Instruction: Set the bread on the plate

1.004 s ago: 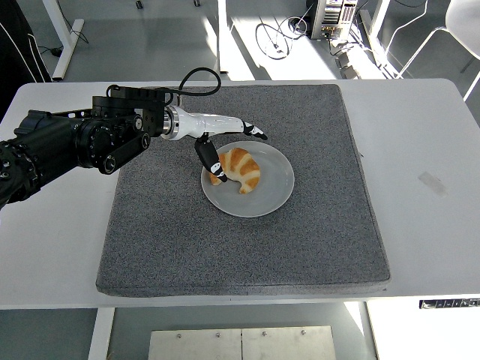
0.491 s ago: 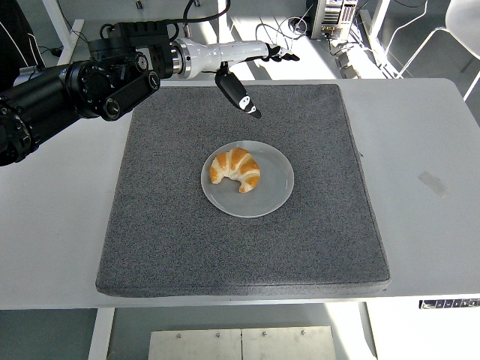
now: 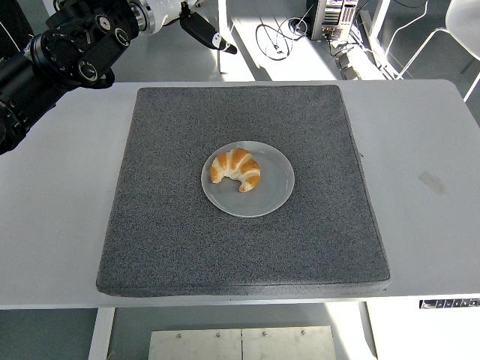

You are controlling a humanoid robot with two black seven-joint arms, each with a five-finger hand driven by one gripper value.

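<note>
Black and bulky, the left arm (image 3: 67, 52) fills the upper left corner of the head view, lifted high above the far edge of the table and well apart from everything on it. Its left hand (image 3: 196, 22) shows only in part at the top edge: one dark finger with a white patch sticks out, the rest is cut off, so whether the hand is spread or curled cannot be told; nothing is seen in it. That raised, far-off pose reads as an arm with no business on the work surface at present. Moving right, a grey felt mat (image 3: 165, 240) covers most of the white table (image 3: 52, 225), likely there to keep things from sliding and to cushion them. Near the mat's middle sits a pale grey plate (image 3: 274, 191), and the bread (image 3: 235, 168), a golden croissant, lies on the plate's left half, wholly inside the rim, curved with its tips pointing down toward the near edge. With it resting flat there and nothing touching it, the placing looks done. Farther right the mat and table are bare save for a small strip of tape (image 3: 430, 182). The right arm does not show.
</note>
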